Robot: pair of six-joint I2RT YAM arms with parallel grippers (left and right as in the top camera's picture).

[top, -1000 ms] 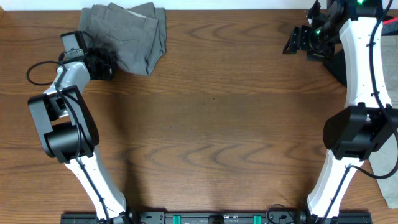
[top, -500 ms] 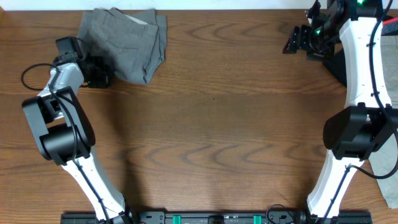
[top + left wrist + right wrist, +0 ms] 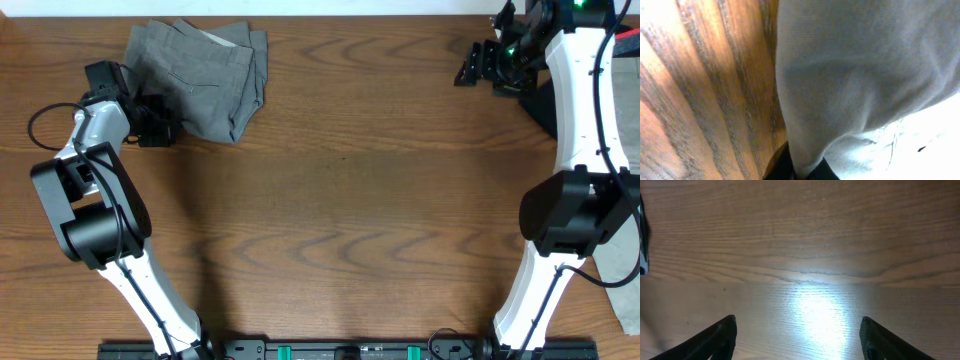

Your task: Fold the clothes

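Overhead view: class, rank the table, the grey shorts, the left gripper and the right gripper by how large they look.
Largest to smallest:
1. table
2. grey shorts
3. left gripper and right gripper: they look about alike, so no ranking between them.

Dark-grained wooden table (image 3: 340, 180). Pale strip (image 3: 350, 6) beyond its far edge. Bright lamp glare (image 3: 820, 305) on the tabletop.

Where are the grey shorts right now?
In the overhead view, the grey shorts lie at the far left corner of the table, pinched by the left claw.
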